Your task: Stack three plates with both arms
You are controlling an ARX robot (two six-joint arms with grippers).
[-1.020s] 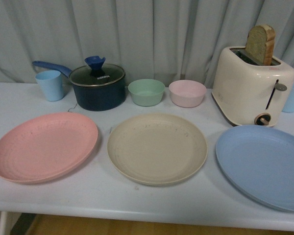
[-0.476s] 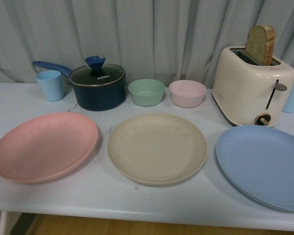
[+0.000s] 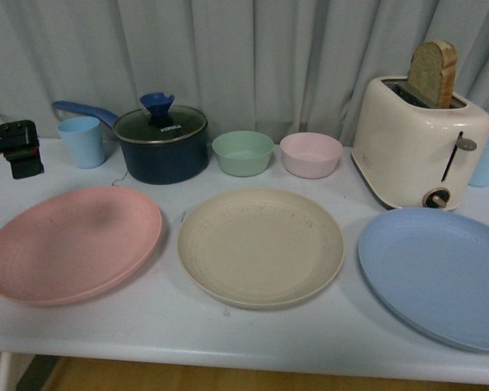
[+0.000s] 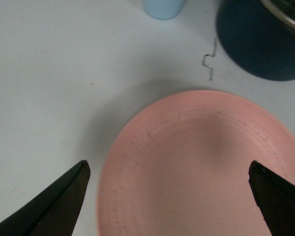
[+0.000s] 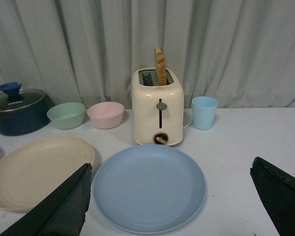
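Observation:
Three plates lie in a row on the white table: the pink plate [image 3: 72, 243] at the left, the beige plate [image 3: 261, 246] in the middle, the light blue plate [image 3: 440, 273] at the right. My left gripper [image 3: 13, 147] shows at the far left edge, above the table behind the pink plate. In the left wrist view it [image 4: 168, 167] is open and empty over the pink plate [image 4: 201, 167]. My right gripper [image 5: 172, 165] is open and empty, facing the blue plate [image 5: 148, 186]; the beige plate [image 5: 37, 169] lies beside it. The right gripper is out of the front view.
A dark blue pot with a glass lid [image 3: 161, 147], a blue cup [image 3: 82, 141], a green bowl [image 3: 244, 153] and a pink bowl [image 3: 311, 155] stand behind the plates. A cream toaster with bread [image 3: 420, 142] stands behind the blue plate, with another blue cup [image 5: 204, 112] beyond it.
My left gripper has come into the front view at the far left edge. A shadow now falls on the pink plate. The plates have not moved.

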